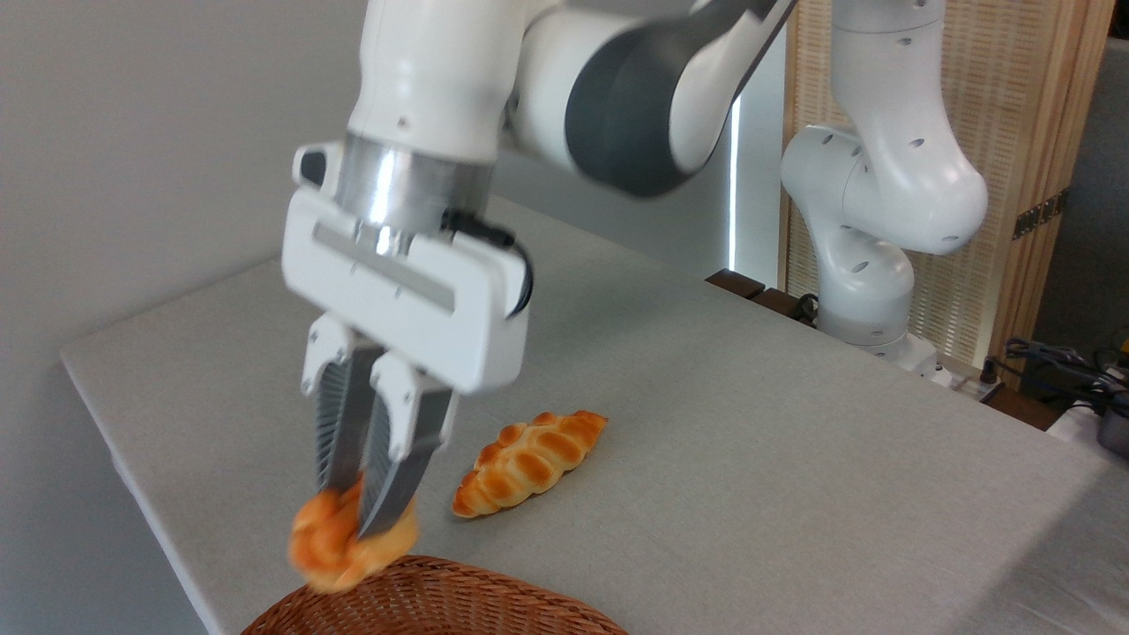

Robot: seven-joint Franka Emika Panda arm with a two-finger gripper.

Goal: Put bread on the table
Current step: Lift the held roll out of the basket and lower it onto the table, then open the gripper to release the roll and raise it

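A: What's hard to make out on the left?

B: The bread point(340, 542) is blurred. The hand point(363, 503) has its fingers pinched nearly together on its top, holding it in the air just over the rim of the wicker basket point(432, 604), which the bottom edge cuts off.

A: And further right?

B: A braided loaf point(529, 463) lies flat on the tabletop point(750, 423), near the hand but apart from it. At far right, cables point(1058, 362) by the arm's base point(869, 291) are partly cropped.
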